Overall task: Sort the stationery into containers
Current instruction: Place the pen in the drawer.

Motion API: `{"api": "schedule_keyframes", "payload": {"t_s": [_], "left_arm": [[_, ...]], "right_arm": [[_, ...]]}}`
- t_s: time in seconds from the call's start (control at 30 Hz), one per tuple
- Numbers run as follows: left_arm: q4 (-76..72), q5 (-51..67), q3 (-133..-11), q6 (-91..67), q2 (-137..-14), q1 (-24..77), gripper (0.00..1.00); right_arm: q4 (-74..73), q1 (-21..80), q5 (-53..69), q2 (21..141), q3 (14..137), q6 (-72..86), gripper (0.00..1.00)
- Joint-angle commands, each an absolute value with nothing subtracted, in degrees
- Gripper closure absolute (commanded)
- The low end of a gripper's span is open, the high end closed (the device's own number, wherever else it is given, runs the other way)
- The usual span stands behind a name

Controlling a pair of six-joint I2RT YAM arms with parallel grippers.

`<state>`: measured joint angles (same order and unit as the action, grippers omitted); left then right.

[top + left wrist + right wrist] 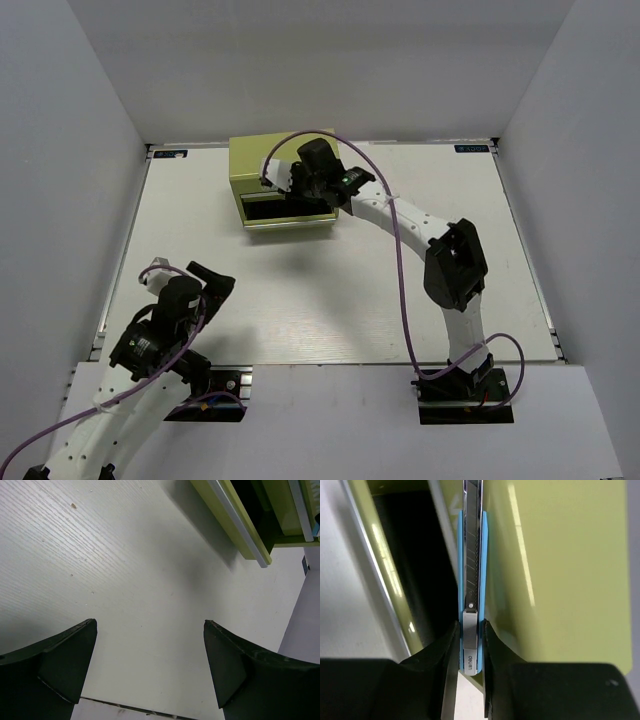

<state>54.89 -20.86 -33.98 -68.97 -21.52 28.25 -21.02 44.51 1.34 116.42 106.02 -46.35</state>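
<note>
Black, matte fingers of the left gripper [150, 625] stand wide apart at the near left of the table [320, 300], holding nothing. Each finger is a broad wedge with a flat inner pad, and only bare tabletop shows between them. That top is white, with a fine, straight wood-like grain and a few small specks. Smooth white arm links rise from dark base plates at the near edge, and a glossy purple cable [402, 280] loops along the right arm.

Farther out, the right arm reaches to the far middle of the table, where the tool chest [255, 165] sits. It is a boxy, olive yellow-green metal case with a smooth painted sheen and crisp folded edges. One front drawer [285, 210] is pulled out toward the arms, its inside dark and its lip edged with a thin silvery strip.

The right gripper [470, 630] hangs over that open drawer, its two black fingers clamped on the blunt end of a slim blue utility knife [471, 580]. The knife is flat and narrow, with light blue plastic along both edges, a ridged steel track down its middle and a small rivet near the grip. It points away from the fingers along the line between the dark opening and a flat yellow-green panel. Whether it touches the metal cannot be told.
</note>
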Motion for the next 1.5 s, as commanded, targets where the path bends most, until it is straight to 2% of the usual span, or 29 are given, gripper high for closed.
{"api": "schedule_keyframes", "payload": {"t_s": [0.0, 0.2, 0.3, 0.47, 0.7, 0.8, 0.93, 1.07, 1.17, 1.23, 1.27, 1.3, 1.33, 1.47], "left_arm": [[54.05, -20.74, -33.22, -68.12, -21.09, 28.39, 0.03], [53.53, -20.74, -32.61, -67.59, -21.09, 28.39, 0.03], [52.82, -20.21, -32.61, -67.59, -21.09, 28.39, 0.03], [51.50, -20.21, -32.61, -67.07, -22.32, 28.39, 0.03], [50.27, -19.69, -32.61, -66.53, -23.55, 28.39, 0.03], [50.27, -19.69, -32.61, -66.53, -23.55, 28.39, 0.03], [50.27, -19.16, -32.08, -66.53, -23.55, 28.39, 0.03], [50.27, -19.16, -32.08, -66.53, -23.55, 28.39, 0.03], [49.75, -19.16, -32.08, -66.53, -23.55, 28.39, 0.03], [49.75, -19.16, -32.08, -66.53, -23.55, 28.39, 0.03], [49.22, -19.16, -31.56, -66.53, -23.55, 28.39, 0.03], [49.22, -19.16, -31.55, -66.53, -23.55, 28.39, 0.03], [49.22, -19.16, -31.55, -66.53, -23.55, 28.39, 0.03], [48.60, -18.63, -31.03, -66.53, -24.08, 28.39, 0.03]], "right_arm": [[-22.50, 43.86, 4.20, 117.78, 108.72, -50.62, 1.00], [-19.52, 43.42, 14.12, 110.77, 101.70, -51.93, 1.00], [-17.49, 43.33, 15.12, 109.16, 96.86, -53.69, 1.00], [-20.83, 43.33, 11.53, 114.34, 100.63, -53.88, 1.00], [-16.44, 43.42, 6.07, 117.94, 101.34, -54.84, 1.00], [-16.44, 43.33, 5.10, 119.18, 101.78, -55.37, 0.93], [-16.08, 43.33, 4.66, 119.53, 101.87, -55.11, 0.65], [-16.78, 43.15, 6.14, 118.05, 101.69, -53.27, 0.57], [-17.05, 43.16, 8.00, 115.76, 100.46, -52.21, 0.57], [-17.23, 42.98, 9.74, 114.53, 100.02, -51.77, 0.66], [-18.71, 42.98, 11.58, 114.00, 100.11, -51.33, 0.87], [-19.42, 42.80, 14.39, 113.39, 100.37, -51.33, 0.96], [-22.03, 42.72, 15.98, 113.12, 100.11, -51.76, 1.00], [-31.01, 42.54, 25.92, 112.59, 100.11, -59.48, 1.00]]}}
